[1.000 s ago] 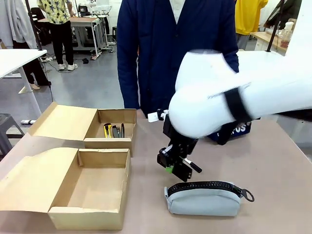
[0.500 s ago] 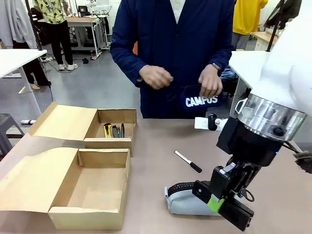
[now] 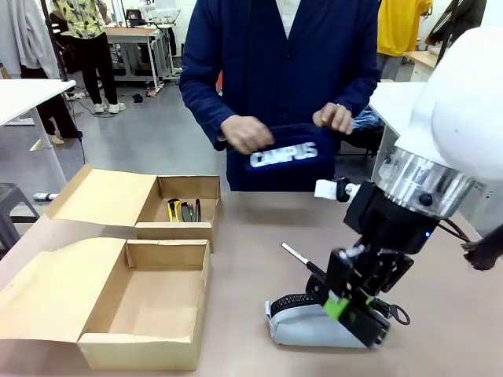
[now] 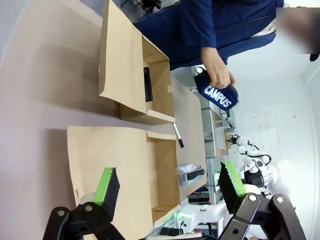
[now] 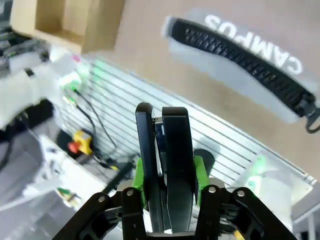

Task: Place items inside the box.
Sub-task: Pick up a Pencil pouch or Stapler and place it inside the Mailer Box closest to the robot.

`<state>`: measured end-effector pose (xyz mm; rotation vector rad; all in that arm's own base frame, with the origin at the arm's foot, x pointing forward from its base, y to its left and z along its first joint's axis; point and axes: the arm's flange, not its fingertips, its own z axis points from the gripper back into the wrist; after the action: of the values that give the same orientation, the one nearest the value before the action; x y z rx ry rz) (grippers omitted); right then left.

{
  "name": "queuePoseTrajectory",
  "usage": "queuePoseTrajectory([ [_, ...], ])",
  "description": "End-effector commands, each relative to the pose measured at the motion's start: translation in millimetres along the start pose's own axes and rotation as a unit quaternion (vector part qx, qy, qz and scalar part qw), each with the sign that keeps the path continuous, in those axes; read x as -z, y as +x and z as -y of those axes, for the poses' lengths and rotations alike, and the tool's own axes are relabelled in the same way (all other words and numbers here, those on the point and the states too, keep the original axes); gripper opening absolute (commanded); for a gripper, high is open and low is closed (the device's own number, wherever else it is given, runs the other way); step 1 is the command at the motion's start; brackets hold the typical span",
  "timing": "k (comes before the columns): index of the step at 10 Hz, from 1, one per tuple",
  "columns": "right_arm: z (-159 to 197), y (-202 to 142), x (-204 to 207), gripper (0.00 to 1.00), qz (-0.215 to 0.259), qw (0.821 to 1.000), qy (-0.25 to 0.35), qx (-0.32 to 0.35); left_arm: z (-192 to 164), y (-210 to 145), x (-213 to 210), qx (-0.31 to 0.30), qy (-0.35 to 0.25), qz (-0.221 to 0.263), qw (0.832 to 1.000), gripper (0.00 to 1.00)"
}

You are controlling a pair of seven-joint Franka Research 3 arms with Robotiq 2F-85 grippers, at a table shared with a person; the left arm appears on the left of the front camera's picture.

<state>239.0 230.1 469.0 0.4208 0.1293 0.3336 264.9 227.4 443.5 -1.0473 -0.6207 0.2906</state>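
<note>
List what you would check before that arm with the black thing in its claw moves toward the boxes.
1. Grip: right gripper shut on the black stapler, a pad on each side: ok.
2. Target: near box open, flap folded back: ok.
3. Clearance between the stapler and the pencil case close by: cannot tell.
4. Route: marker lies flat and low between that gripper and the near box: ok.
5. Person's hands up at the far side, holding the navy pouch: ok.
6. Left gripper open, holding nothing: ok.
</note>
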Motion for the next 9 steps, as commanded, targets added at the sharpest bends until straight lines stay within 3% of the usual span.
queuePoseTrajectory([
  [1, 2.1, 2.5, 6.5, 0.42, 0.046, 0.991, 0.095, 0.086, 0.5, 0.0, 1.7, 0.009, -0.011, 0.007, 1.000, 1.00],
  [2, 2.0, 5.0, 9.4, 0.42, 0.065, 0.981, 0.123, 0.132, 0.5, 0.0, 1.7, 0.009, -0.011, 0.007, 1.000, 1.00],
  [4, 10.3, 6.7, 6.8, 0.42, 0.080, 0.977, 0.125, 0.155, 0.5, 0.0, 1.7, 0.009, -0.011, 0.007, 1.000, 1.00],
  [7, 95.9, -56.7, -21.4, 0.42, 0.190, 0.932, 0.193, 0.242, 0.5, 0.0, 1.7, 0.009, -0.011, 0.007, 1.000, 1.00],
  [8, 104.8, -67.2, -19.9, 0.42, 0.203, 0.928, 0.213, 0.229, 0.5, 0.0, 1.7, 0.009, -0.011, 0.007, 1.000, 1.00],
  [9, 85.4, -49.3, -15.1, 0.42, 0.189, 0.943, 0.196, 0.193, 0.5, 0.0, 1.7, 0.009, -0.011, 0.007, 1.000, 1.00],
])
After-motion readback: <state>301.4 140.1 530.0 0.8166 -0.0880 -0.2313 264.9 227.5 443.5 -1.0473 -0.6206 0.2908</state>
